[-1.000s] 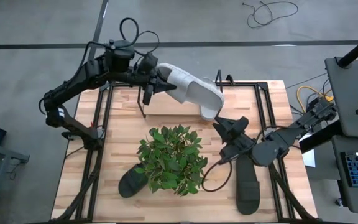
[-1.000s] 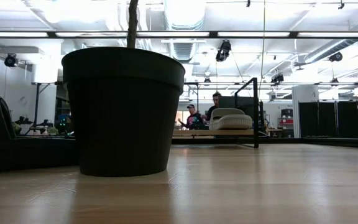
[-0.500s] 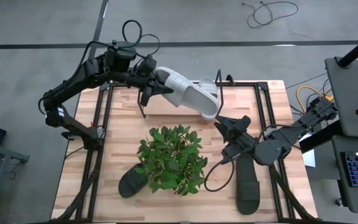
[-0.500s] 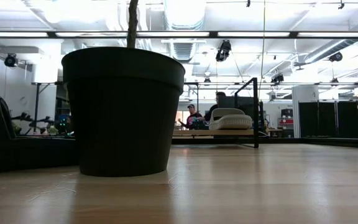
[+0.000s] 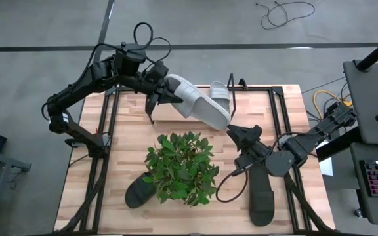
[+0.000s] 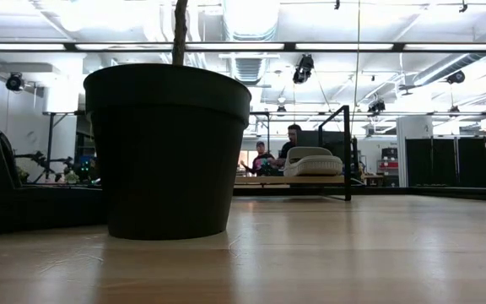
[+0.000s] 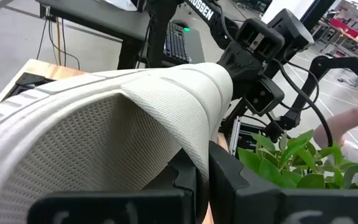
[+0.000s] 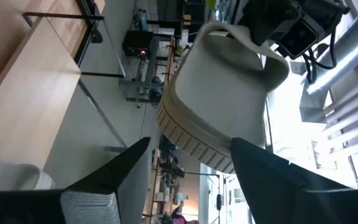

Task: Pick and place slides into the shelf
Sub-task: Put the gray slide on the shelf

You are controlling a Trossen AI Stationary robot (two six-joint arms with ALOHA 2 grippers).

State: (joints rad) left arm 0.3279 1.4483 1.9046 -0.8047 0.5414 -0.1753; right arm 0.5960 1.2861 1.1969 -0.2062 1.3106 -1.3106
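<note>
A green leafy plant [image 5: 180, 166] in a dark pot [image 6: 167, 152] stands mid-desk [image 5: 136, 128], between the arms and the near slides. One black slide [image 5: 138, 191] lies at its near left, partly under the leaves; another black slide [image 5: 261, 197] lies near right. The left pincer [image 5: 162, 91] is clamped on the strap of a light grey slide [image 5: 197, 102], ribbed-soled and textured, held tilted in the air over the far shelf [image 5: 151, 113]. A second grey slide [image 5: 220, 92] already sits on the shelf, just behind it. The right pincer [image 5: 235, 134], fingers apart, hovers beside the raised slide's heel.
</note>
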